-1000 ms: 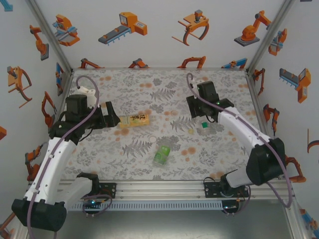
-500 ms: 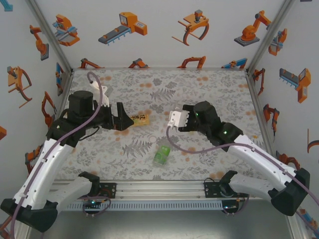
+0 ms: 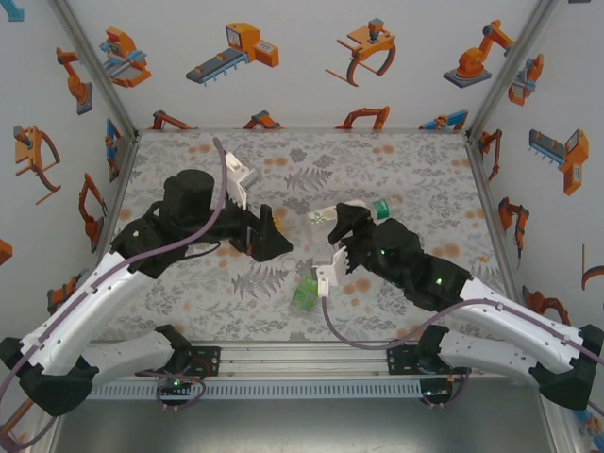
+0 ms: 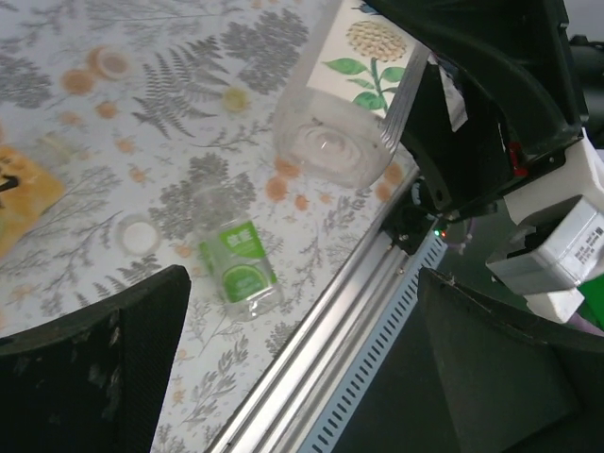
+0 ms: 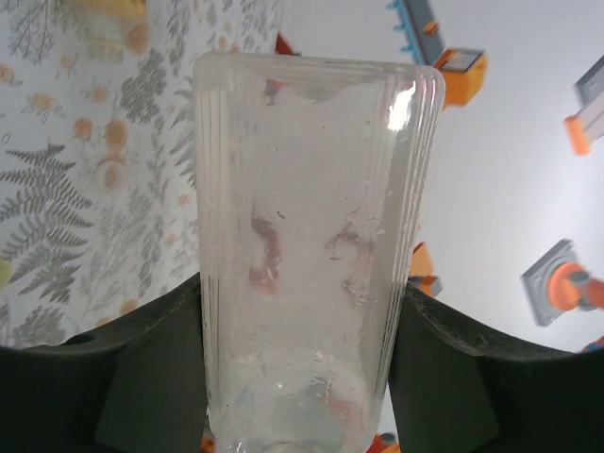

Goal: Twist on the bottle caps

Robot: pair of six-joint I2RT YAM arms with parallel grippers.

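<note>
- Three bottles: the clear bottle (image 5: 311, 236) is clamped in the right end effector (image 3: 340, 226) at mid-counter (image 3: 415, 160). The green bottle (image 3: 305, 294) lies near the front rail (image 4: 349, 311). The amber bottle (image 4: 17, 193) is cut off at the left wrist view's edge.
- One pale cap (image 4: 139, 234) sits near the green bottle; other caps are hard to tell from the counter's print.
- Left end effector (image 4: 302, 377): fingers wide apart, holding nothing, near the clear bottle's base.
- Open counter stretches behind both arms.

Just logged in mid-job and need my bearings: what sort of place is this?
Probably a lab robot test booth: white walls printed with orange robot cartoons, an aluminium frame rail, and a leaf-patterned table cover.
</note>
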